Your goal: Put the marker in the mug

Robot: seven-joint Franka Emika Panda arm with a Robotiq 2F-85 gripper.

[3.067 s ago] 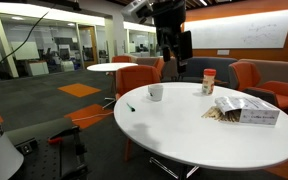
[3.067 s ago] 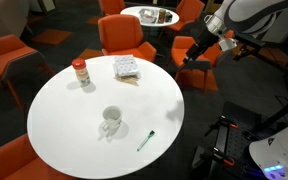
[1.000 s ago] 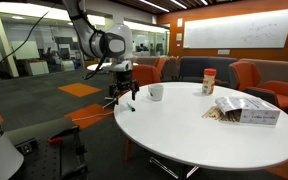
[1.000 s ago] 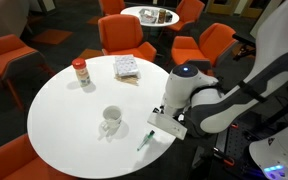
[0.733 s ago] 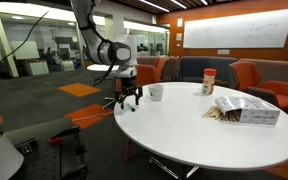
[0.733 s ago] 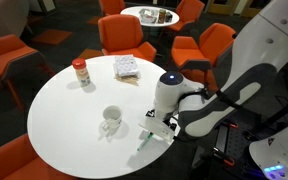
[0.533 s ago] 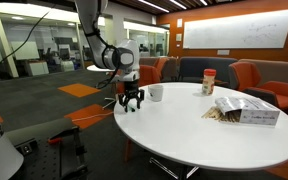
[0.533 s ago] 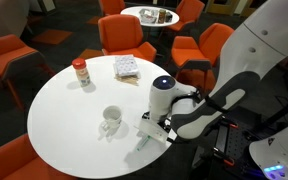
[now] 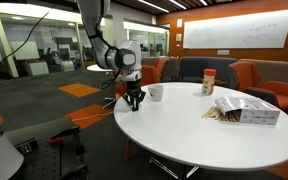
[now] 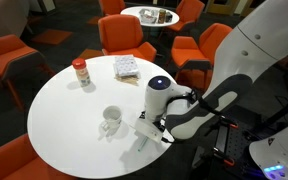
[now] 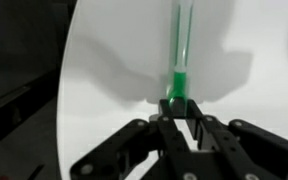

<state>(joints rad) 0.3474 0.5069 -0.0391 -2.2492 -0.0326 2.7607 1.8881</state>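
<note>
Marker (image 11: 179,45) flat on white table (image 10: 64,120) near its edge, close to mug (image 10: 110,121). In wrist view long axis runs straight away from gripper (image 11: 179,128), green end nearest. Arm reaches in over table edge, wrist pointing down. Jaws narrow, pinched on green end.

slim pale marker with green cap (image 11: 179,50): lies flat on the round white table (image 10: 64,120); in wrist view, cap at 6 o'clock, barrel running to 12 o'clock. squat white cylindrical mug (image 10: 110,121): upright, just toward 6 o'clock of table centre.
</note>
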